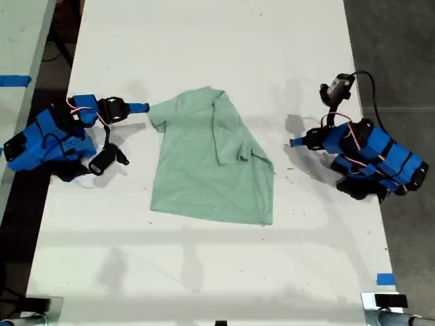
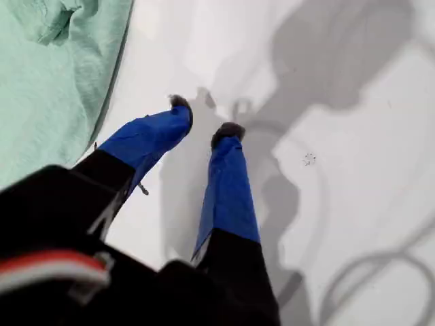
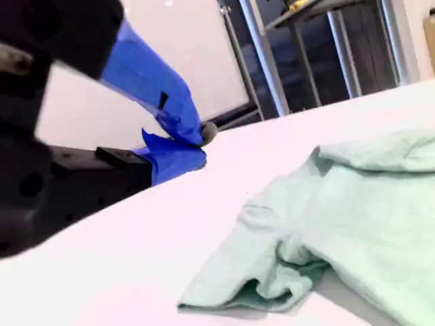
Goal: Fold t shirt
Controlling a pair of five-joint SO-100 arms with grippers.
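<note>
- T shirt (image 1: 204, 170) lies mid-table on the white table (image 1: 204, 41), pale mint and wrinkled; one side is folded over its middle, a sleeve on top
- my first gripper (image 2: 202, 122) hovers over bare table beside the shirt's edge, jaws a little apart and empty; in the exterior view it sits on that view's right
- my second gripper (image 3: 194, 142) is held up above the table near a sleeve (image 3: 272, 272); jaws pressed together on nothing; it sits on the exterior view's left
</note>
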